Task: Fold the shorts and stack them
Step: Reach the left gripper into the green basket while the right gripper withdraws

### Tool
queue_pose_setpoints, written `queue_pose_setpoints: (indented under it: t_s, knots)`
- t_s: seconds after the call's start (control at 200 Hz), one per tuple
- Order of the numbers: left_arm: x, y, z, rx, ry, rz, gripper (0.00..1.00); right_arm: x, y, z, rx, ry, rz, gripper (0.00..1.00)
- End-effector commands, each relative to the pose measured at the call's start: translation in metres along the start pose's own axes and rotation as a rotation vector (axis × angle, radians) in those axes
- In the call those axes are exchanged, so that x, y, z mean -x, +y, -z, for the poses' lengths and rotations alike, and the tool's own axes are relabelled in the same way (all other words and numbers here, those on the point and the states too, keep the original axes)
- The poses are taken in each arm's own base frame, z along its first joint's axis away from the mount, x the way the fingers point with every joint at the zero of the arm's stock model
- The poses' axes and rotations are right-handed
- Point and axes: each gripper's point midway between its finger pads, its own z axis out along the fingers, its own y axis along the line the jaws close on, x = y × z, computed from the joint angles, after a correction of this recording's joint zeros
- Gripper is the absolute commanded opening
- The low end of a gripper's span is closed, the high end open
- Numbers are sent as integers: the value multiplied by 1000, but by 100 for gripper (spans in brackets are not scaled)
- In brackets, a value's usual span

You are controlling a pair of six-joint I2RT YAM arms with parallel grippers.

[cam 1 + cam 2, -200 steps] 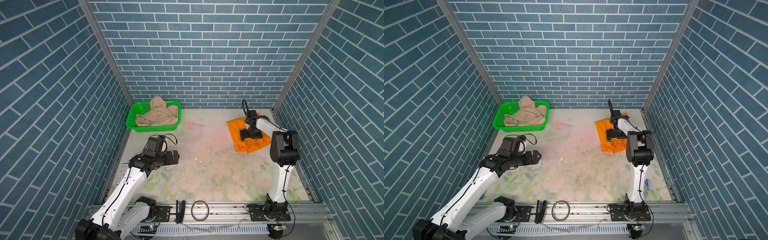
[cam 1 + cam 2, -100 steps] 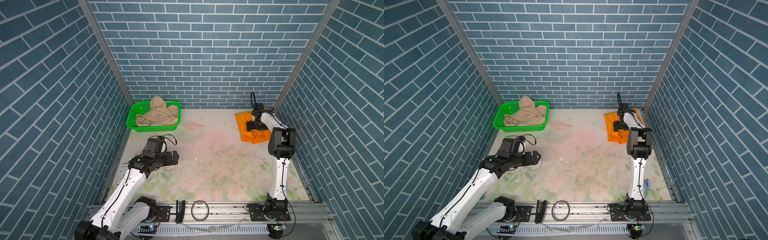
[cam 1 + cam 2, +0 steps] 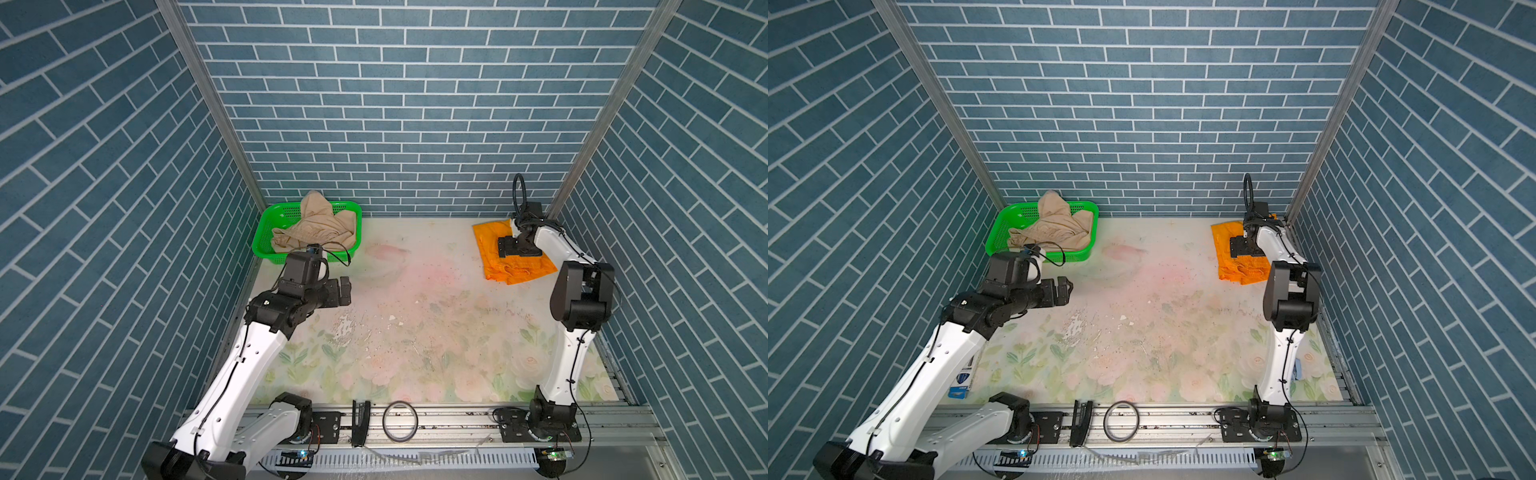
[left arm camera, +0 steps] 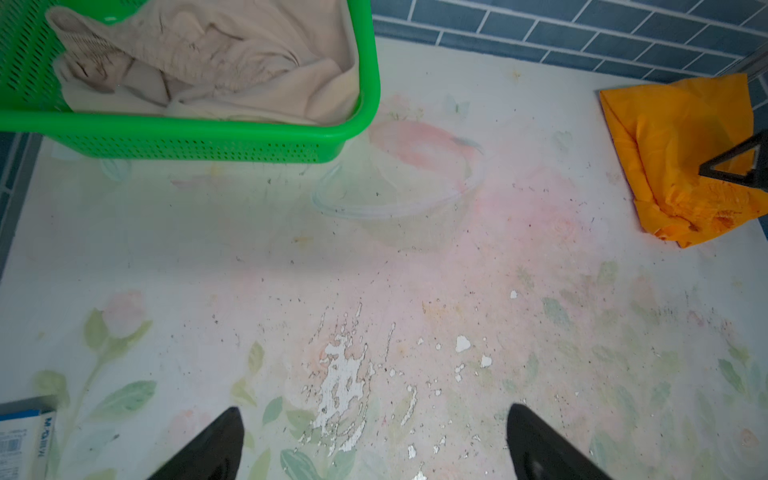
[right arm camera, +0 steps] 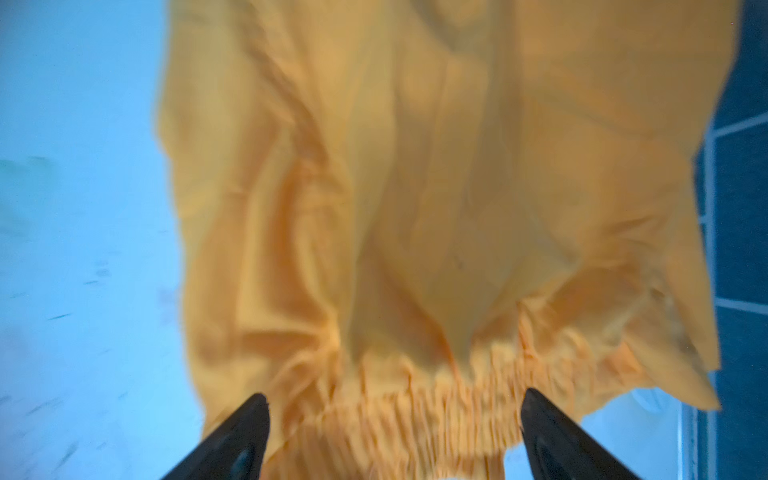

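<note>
1. Floral table mat (image 3: 415, 332) between blue brick walls: the orange shorts (image 3: 515, 270) lie folded at two o'clock, close to the corner. The beige shorts (image 3: 316, 228) sit crumpled in the green basket (image 3: 266, 245) at ten o'clock.
2. The right gripper (image 5: 392, 399) is spread wide over the orange waistband, pinching nothing. The left gripper (image 4: 374, 409) hovers spread and empty at nine o'clock.
3. Risk: a jaw tip snagging the gathered elastic on lift-off would drag the fold open.
4. Risk: pulling the beige cloth out sideways may tip or slide the light basket.

Orange shorts (image 5: 415, 208) blurred up close; green basket (image 4: 208, 129) cut off.
</note>
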Motion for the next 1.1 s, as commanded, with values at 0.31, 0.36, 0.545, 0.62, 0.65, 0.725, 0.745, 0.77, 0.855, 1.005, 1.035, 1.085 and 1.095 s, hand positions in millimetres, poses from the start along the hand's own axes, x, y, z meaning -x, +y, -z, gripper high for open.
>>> queue_pose_setpoints:
  t_s: [0.31, 0.36, 0.545, 0.62, 0.65, 0.725, 0.745, 0.77, 0.855, 1.005, 1.035, 1.085, 1.095]
  knots:
    - [96, 23, -9, 201, -92, -96, 100, -38, 166, 188, 590, -442, 125, 94]
    - [106, 26, -18, 217, -98, -93, 100, -58, 192, 200, 676, -452, 174, 94]
    - [137, 32, -59, 254, -116, -169, 100, -112, 242, 216, 829, -471, 253, 94]
    - [145, 41, -74, 274, -110, -152, 100, -127, 249, 211, 851, -439, 265, 93]
    - [148, 43, -80, 270, -114, -146, 100, -133, 252, 209, 859, -423, 276, 93]
    - [155, 49, -91, 264, -128, -142, 100, -143, 252, 204, 856, -405, 282, 93]
    - [156, 51, -95, 266, -131, -145, 100, -145, 252, 202, 852, -400, 279, 93]
    - [158, 54, -99, 267, -132, -152, 100, -147, 252, 201, 850, -393, 277, 93]
    - [162, 65, -116, 282, -118, -166, 100, -155, 252, 196, 852, -365, 277, 93]
    - [162, 81, -155, 279, -68, -157, 100, -167, 253, 181, 851, -333, 276, 93]
    - [161, 82, -164, 261, -59, -158, 100, -167, 253, 179, 849, -327, 276, 93]
    - [159, 85, -180, 245, -32, -160, 100, -168, 253, 175, 838, -318, 274, 93]
    - [160, 85, -183, 242, -28, -160, 100, -168, 253, 174, 836, -317, 273, 92]
